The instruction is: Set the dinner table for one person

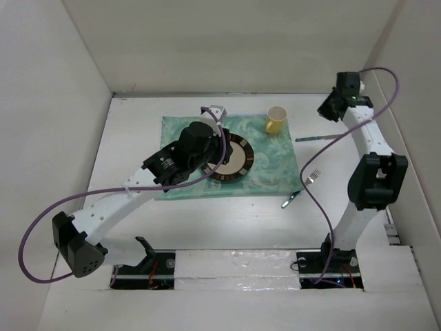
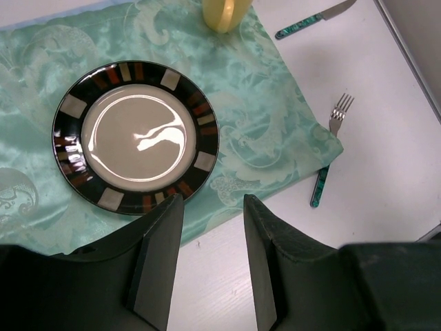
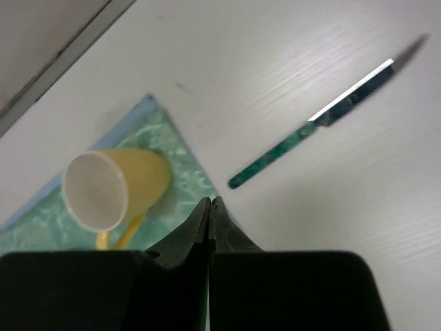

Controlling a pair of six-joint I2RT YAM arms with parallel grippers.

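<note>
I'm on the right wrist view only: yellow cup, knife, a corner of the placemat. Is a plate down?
Observer: Yes. A dark-rimmed plate sits on the placemat, nearer the arms than the cup.
Operator: Any fork?
Observer: One fork lies on the dinner table at the placemat's near right corner, tines pointing away from the arms.
Operator: What about the other arm?
Observer: The left pincer is open and empty, and it hovers over the placemat's near edge, just short of the plate.
</note>
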